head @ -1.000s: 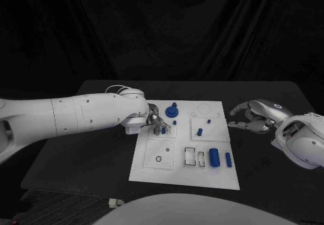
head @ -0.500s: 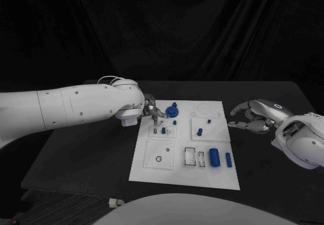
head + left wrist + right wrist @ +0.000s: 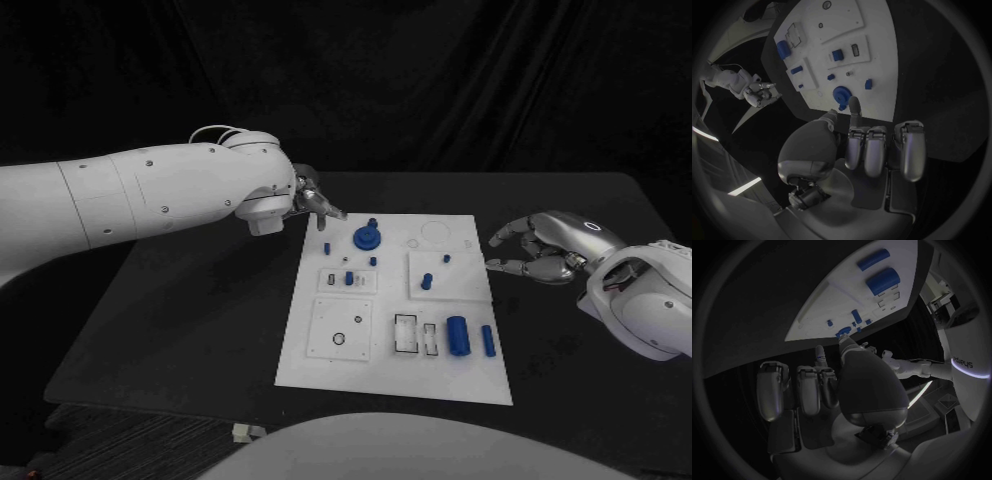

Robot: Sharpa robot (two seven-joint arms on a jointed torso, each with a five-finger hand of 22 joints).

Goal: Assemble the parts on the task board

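1. White, the task board [image 3: 320,365] lies in the middle of the black table [image 3: 188,330], its near edge closest to the robot.
2. On the board's near right part lie a large blue cylinder [image 3: 457,336] and, just to its right, a slimmer blue bar [image 3: 489,341]; two empty rectangular slots [image 3: 407,334] sit just left of the cylinder.
3. Mid-board, a small blue peg [image 3: 427,283] stands upright on the right-hand panel, with a smaller one [image 3: 446,259] beyond it; a small blue block [image 3: 348,279] sits in the left-hand panel.
4. Right of the board and clear of it, the right hand [image 3: 541,250] hovers over the table with its fingers curled inward and nothing in them.
5. Toward the far edge, a round blue part [image 3: 368,238] with a post stands on the board; a small blue piece [image 3: 327,247] lies near it to the left.
6. Farthest, the left hand [image 3: 310,200] hangs above the board's far left corner, touching nothing; in the left wrist view its thumb and index finger reach out, the other fingers [image 3: 870,150] curled, empty.
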